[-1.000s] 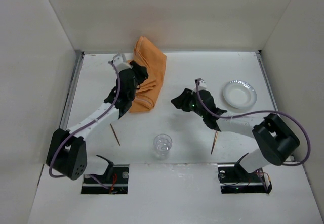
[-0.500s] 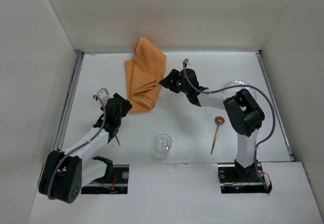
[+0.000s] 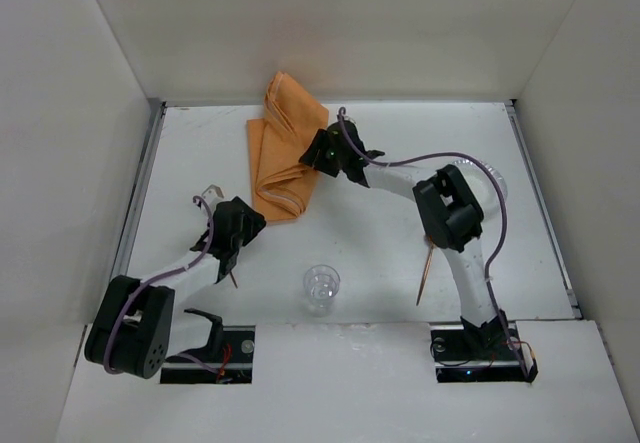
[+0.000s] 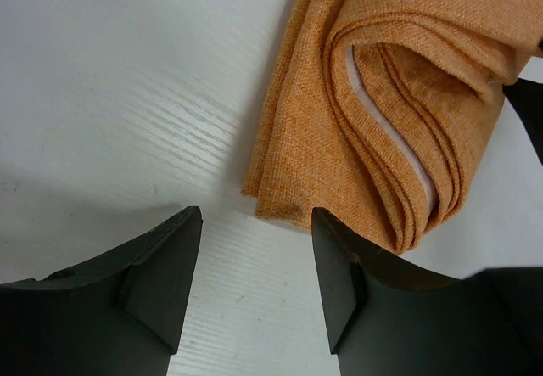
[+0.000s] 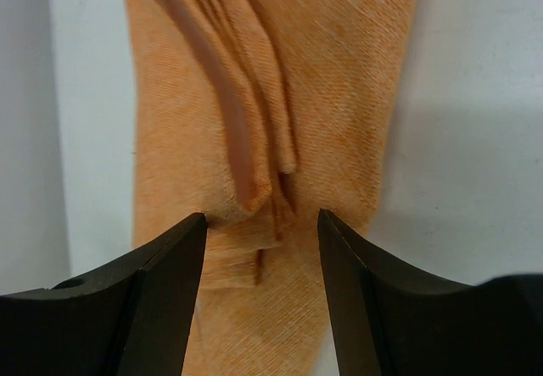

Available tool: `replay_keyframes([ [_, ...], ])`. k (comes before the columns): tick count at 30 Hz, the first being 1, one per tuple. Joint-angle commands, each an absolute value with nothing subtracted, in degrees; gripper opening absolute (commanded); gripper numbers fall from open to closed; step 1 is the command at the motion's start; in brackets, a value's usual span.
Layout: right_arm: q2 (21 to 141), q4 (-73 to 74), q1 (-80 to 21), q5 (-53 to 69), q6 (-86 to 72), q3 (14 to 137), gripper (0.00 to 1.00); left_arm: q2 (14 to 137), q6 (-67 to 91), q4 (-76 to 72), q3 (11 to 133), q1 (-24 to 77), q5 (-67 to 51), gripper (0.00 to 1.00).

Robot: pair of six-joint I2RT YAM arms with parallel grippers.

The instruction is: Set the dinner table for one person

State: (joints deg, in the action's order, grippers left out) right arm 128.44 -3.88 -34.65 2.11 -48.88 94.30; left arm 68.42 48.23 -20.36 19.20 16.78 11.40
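As far as I can tell from where I stand, hardly anything is laid yet. The orange cloth lies folded in a long bundle at the far left-centre of the counter. A clear cup stands near the middle front, a pale plate sits far right, half hidden behind the right arm, and a spoon lies near right. Spreading the cloth and gathering everything around it looks to be left.

The left hand hangs with fingers apart and empty, just short of the cloth's near end. The right hand, likewise spread and empty, hovers over its middle.

Flat and face-up, the counter fills the white-walled bay beyond the arm bases, its long axis seemingly left to right. The cloth runs near to far.
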Motion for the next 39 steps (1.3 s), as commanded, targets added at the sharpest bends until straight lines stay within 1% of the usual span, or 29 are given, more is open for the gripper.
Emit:
replay_keyframes([
  [1, 130.51, 3.50, -35.81, 0.61, -47.29, 101.23, 0.61, 69.87, 48.87, -23.20, 18.55, 16.48, 9.93, 0.51],
  [3, 131.66, 5.62, -36.34, 0.61, -46.93, 103.18, 0.58, 70.83, 49.04, -23.46, 18.54, 16.57, 10.37, 0.49],
  [7, 132.19, 6.94, -37.31, 2.02, -46.67, 104.76, 0.61, 71.72, 49.31, -23.91, 18.81, 16.74, 10.46, 0.47],
  [9, 132.19, 8.08, -37.83, 2.02, -46.23, 105.38, 0.61, 71.89, 49.31, -24.34, 18.63, 16.74, 11.25, 0.46],
  [11, 132.45, 8.87, -37.92, 2.46, -46.23, 105.82, 0.54, 72.07, 49.48, -24.26, 18.63, 16.48, 11.34, 0.45],
  [12, 132.45, 8.96, -38.01, 2.63, -46.32, 105.82, 0.50, 72.07, 49.48, -24.26, 18.63, 16.48, 11.25, 0.44],
  [13, 132.45, 8.96, -38.10, 2.55, -46.32, 105.82, 0.43, 71.98, 49.48, -24.43, 18.46, 16.56, 11.42, 0.44],
  [14, 132.45, 9.05, -38.10, 2.46, -46.41, 105.82, 0.39, 71.98, 49.57, -24.43, 18.37, 16.65, 11.51, 0.44],
  [15, 132.45, 9.05, -38.10, 2.63, -46.67, 105.82, 0.38, 72.16, 49.66, -24.43, 18.37, 16.65, 11.60, 0.44],
  [17, 132.89, 9.05, -38.10, 3.16, -47.28, 106.34, 0.41, 72.33, 49.75, -24.43, 18.46, 16.74, 11.43, 0.43],
  [20, 134.12, 9.05, -38.10, 4.91, -48.86, 107.93, 0.56, 71.98, 49.83, -24.52, 18.19, 17.01, 11.78, 0.43],
  [21, 134.56, 9.05, -38.10, 5.36, -49.30, 108.36, 0.58, 71.98, 49.83, -24.52, 18.19, 17.01, 11.86, 0.43],
  [23, 135.26, 9.05, -38.10, 5.71, -50.01, 109.50, 0.59, 72.25, 49.83, -24.52, 18.37, 17.01, 11.69, 0.42],
  [26, 136.49, 9.75, -38.10, 5.45, -50.45, 111.44, 0.45, 72.77, 49.75, -24.52, 18.72, 17.09, 11.87, 0.38],
  [27, 136.49, 9.93, -38.10, 4.93, -50.54, 111.71, 0.39, 72.95, 49.83, -24.52, 18.89, 17.09, 11.69, 0.37],
  [29, 136.23, 10.19, -38.10, 4.22, -50.71, 111.88, 0.22, 73.04, 49.92, -24.52, 19.16, 17.09, 11.69, 0.34],
  [30, 135.71, 10.37, -38.10, 4.13, -50.80, 111.88, 0.15, 73.04, 50.01, -24.35, 19.25, 17.09, 11.86, 0.31],
  [31, 134.66, 9.94, -38.10, 3.87, -50.54, 111.10, 0.12, 72.95, 49.92, -24.35, 19.25, 16.83, 11.95, 0.27],
  [33, 131.94, 8.36, -37.92, 2.12, -49.75, 108.82, 0.07, 72.86, 50.44, -24.52, 18.90, 16.04, 12.13, 0.18],
  [35, 128.42, 5.55, -37.84, 1.06, -48.43, 105.40, 0.07, 72.69, 51.59, -24.52, 18.72, 15.25, 12.30, 0.12],
  [39, 118.50, -1.22, -37.14, -1.92, -45.27, 94.95, 0.06, 72.86, 52.12, -26.10, 18.11, 15.16, 13.27, 0.08],
])
